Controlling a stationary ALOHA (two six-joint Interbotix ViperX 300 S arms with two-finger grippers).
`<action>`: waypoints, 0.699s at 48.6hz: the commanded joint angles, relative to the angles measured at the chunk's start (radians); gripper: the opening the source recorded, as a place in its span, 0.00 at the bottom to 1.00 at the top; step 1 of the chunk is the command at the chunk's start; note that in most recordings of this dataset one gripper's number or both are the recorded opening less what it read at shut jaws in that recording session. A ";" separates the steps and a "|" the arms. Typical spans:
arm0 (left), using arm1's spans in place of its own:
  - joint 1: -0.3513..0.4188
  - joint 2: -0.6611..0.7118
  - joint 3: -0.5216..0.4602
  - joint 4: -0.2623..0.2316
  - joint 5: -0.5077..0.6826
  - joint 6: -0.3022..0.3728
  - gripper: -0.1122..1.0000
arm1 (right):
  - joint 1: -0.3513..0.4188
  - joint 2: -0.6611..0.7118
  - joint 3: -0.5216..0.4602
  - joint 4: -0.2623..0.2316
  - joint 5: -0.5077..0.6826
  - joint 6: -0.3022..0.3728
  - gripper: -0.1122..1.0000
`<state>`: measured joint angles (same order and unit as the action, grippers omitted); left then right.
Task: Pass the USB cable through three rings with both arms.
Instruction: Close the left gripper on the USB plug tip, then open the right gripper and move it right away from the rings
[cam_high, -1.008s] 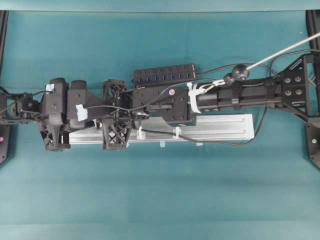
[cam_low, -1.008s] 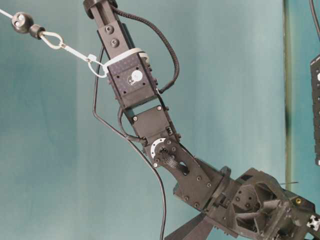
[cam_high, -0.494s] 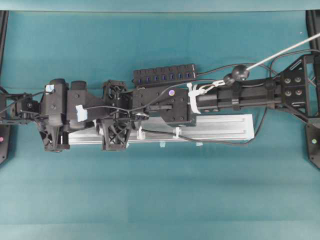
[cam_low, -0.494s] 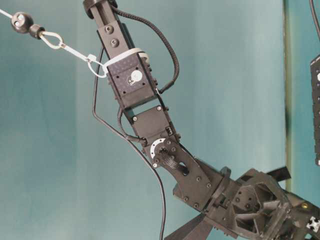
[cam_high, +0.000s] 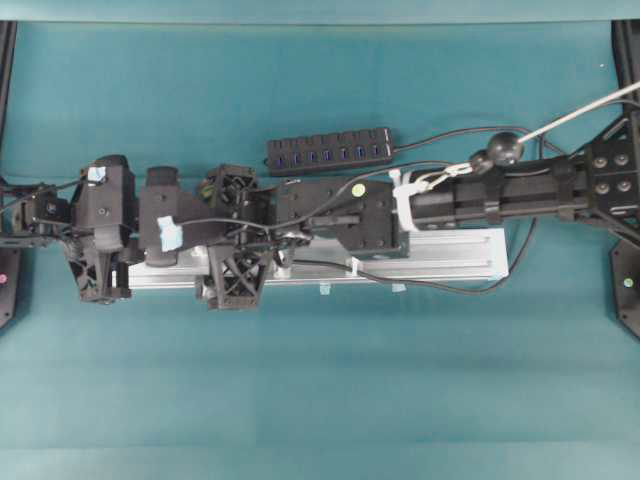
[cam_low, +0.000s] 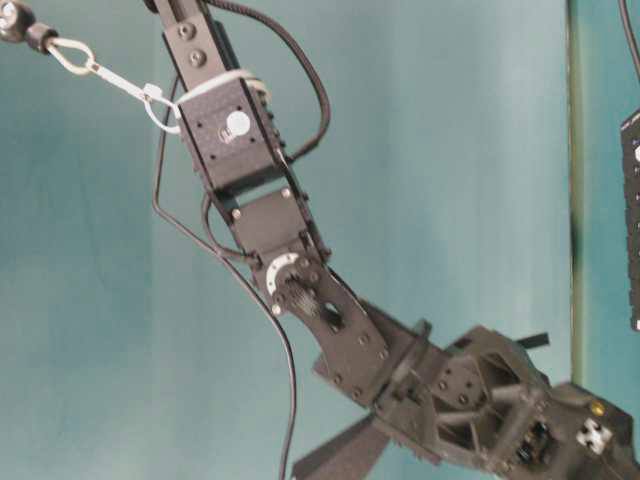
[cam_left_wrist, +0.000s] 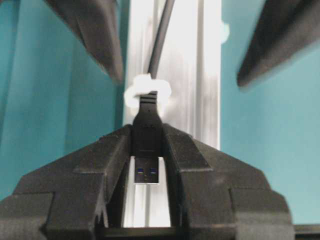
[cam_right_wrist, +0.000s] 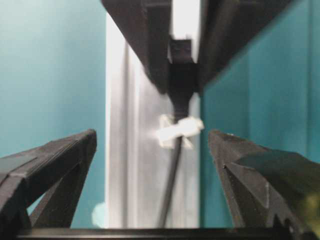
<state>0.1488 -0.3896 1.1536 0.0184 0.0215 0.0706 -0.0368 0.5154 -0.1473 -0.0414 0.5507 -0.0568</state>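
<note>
Clamped between the left gripper (cam_left_wrist: 147, 150) jaws is the black rectangular plug of the USB cable (cam_left_wrist: 159, 45), metal tip pointing back toward the wrist. Its thin cord is seen running lengthwise along the ribbed silver rail (cam_left_wrist: 200, 75), through a translucent white ring (cam_left_wrist: 146, 90) just beyond the plug. Facing it, the right gripper (cam_right_wrist: 152, 150) is spread wide, gripping nothing.

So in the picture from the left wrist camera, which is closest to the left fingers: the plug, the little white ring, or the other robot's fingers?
1. The USB plug: pinched between the left fingers, at the bottom.
2. The white ring: just beyond the plug, on the silver rail, cord running through it.
3. The right fingers: farthest, spread wide apart at the top corners.
</note>
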 joint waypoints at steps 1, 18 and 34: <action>0.003 -0.023 -0.005 0.000 0.017 -0.003 0.30 | 0.000 -0.057 0.014 0.000 -0.008 0.006 0.87; 0.003 -0.170 -0.014 0.000 0.166 -0.008 0.30 | -0.008 -0.190 0.155 0.000 -0.009 0.005 0.87; 0.002 -0.351 -0.034 0.000 0.310 -0.012 0.30 | -0.008 -0.327 0.319 0.000 -0.072 0.006 0.87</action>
<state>0.1488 -0.7056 1.1459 0.0184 0.3175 0.0598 -0.0476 0.2470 0.1549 -0.0430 0.5016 -0.0568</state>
